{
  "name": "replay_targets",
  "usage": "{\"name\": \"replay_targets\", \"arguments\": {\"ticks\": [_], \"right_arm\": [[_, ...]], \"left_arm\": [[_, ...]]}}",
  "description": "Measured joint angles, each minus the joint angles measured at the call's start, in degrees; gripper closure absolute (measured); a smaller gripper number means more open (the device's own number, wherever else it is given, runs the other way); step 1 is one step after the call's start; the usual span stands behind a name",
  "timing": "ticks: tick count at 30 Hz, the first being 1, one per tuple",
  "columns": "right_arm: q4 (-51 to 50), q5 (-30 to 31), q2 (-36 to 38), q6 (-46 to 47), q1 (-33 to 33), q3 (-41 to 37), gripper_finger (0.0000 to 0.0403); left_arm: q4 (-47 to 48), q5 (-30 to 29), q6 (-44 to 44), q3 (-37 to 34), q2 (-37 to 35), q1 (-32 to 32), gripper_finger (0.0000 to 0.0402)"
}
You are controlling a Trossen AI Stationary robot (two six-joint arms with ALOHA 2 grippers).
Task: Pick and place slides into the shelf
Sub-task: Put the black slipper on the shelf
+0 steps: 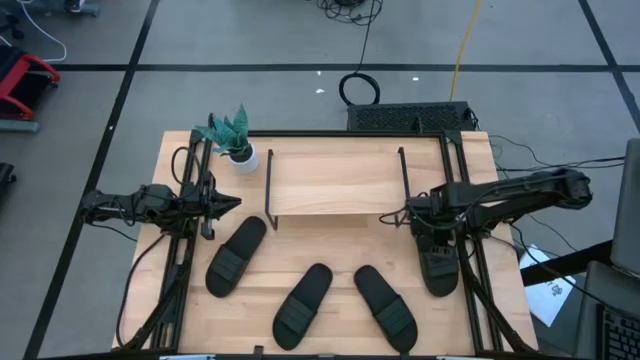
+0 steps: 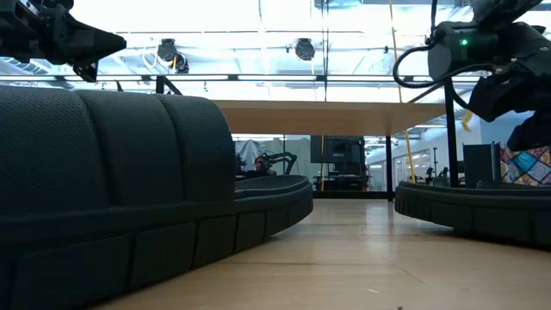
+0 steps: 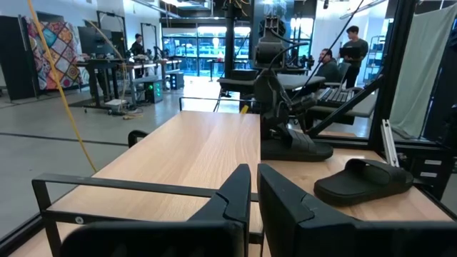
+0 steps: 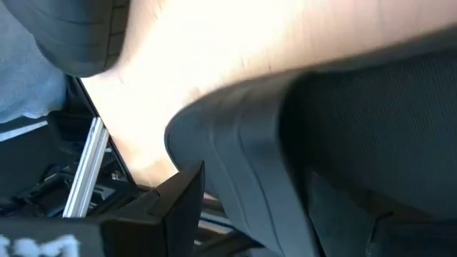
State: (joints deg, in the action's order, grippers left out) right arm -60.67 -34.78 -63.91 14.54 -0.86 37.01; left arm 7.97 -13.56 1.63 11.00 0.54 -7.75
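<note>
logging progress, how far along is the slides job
Nothing is done yet: the shelf board is bare. In hand: the right gripper is down at the rightmost slide by the table's right edge. Left: the other three slides lie on the table; the left gripper waits shut by the plant.

Grey concrete floor (image 1: 250, 40) crossed by dark tape lines across the upper high view; yellow cable (image 1: 466, 40) trailing at upper right, coiled black cable (image 1: 359, 90) just below centre top. Bright ceiling lights (image 2: 258, 17) along the low view's top. Colourful patterned hanging (image 3: 51, 44) at upper left, seated and standing people (image 3: 341, 57) at upper right.
</note>
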Motion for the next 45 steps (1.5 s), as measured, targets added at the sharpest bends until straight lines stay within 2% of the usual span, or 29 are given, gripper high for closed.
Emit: {"name": "replay_targets", "arguments": {"ticks": [10, 16, 20, 25, 27, 35, 39, 45], "right_arm": [[2.43, 0.04, -3.67, 2.05, 3.25, -0.31, 0.0181], [5.59, -0.54, -3.74, 4.57, 4.21, -4.95, 0.0199], [5.19, -3.63, -3.71, 4.52, 4.35, -7.31, 0.0254], [5.6, -4.86, -2.5, 3.96, 4.47, -6.69, 0.0362], [5.39, -5.16, -1.45, 3.72, 4.55, -5.61, 0.039], [4.51, -5.16, 3.95, 8.96, 8.37, 0.22, 0.0397], [2.34, -2.59, 6.24, 11.6, 10.4, 3.45, 0.0398], [1.14, -2.69, 8.55, 15.05, 12.82, 10.68, 0.04]], "left_arm": [[-0.02, 0.04, 0.45, 0.0, 0.0, 0.0, 0.0371], [-0.04, 0.09, 1.91, 0.0, 0.0, 0.0, 0.0371], [-0.04, 0.11, 1.92, 0.0, 0.0, 0.0, 0.0371], [-0.06, 0.17, 2.0, 0.0, -0.02, 0.0, 0.0371], [-0.08, 0.17, 2.18, 0.0, -0.01, 0.0, 0.0371], [-0.08, 0.17, 2.93, 0.0, -0.02, 0.0, 0.0371], [-0.56, 0.17, 3.45, 0.0, 0.0, 0.0, 0.0371], [-1.15, 0.17, 3.72, 0.0, -0.02, 0.0, 0.0371]]}}
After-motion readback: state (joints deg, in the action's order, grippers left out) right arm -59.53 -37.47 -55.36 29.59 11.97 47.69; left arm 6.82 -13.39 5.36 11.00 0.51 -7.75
